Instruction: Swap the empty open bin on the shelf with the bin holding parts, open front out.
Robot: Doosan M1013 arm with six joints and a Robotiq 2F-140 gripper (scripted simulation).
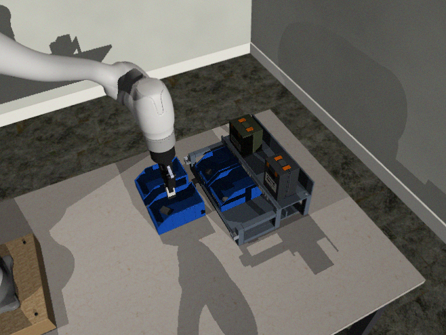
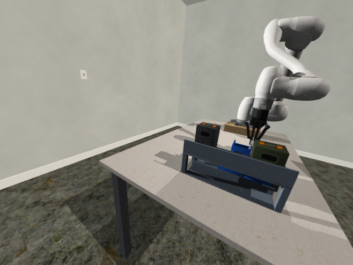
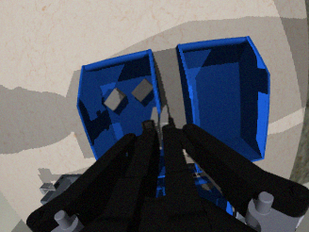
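The parts bin [image 1: 185, 215] [image 2: 241, 148] [image 3: 137, 115] is blue and stands upright on the table. Two grey parts [image 3: 114, 100] lie in it; one shows in the top view. The empty bin [image 1: 146, 183] [image 3: 217, 94] is blue and stands upright on the table beside it, with a narrow space between them. My gripper [image 1: 170, 193] [image 2: 251, 141] [image 3: 161, 115] points down at the parts bin's side wall that faces the empty bin. Its fingertips are close together on either side of that wall, shut on it. The shelf [image 1: 257, 227] has a gap on its lower level, at the near end in the top view.
Two blue bins [image 1: 215, 160] [image 1: 236, 190] stand on the shelf's lower level, beside the gap. A dark green case [image 1: 257, 138] and a dark grey case [image 1: 291, 182] with orange latches stand on the low upper board. The robot's wooden base [image 1: 26, 274] is at the left.
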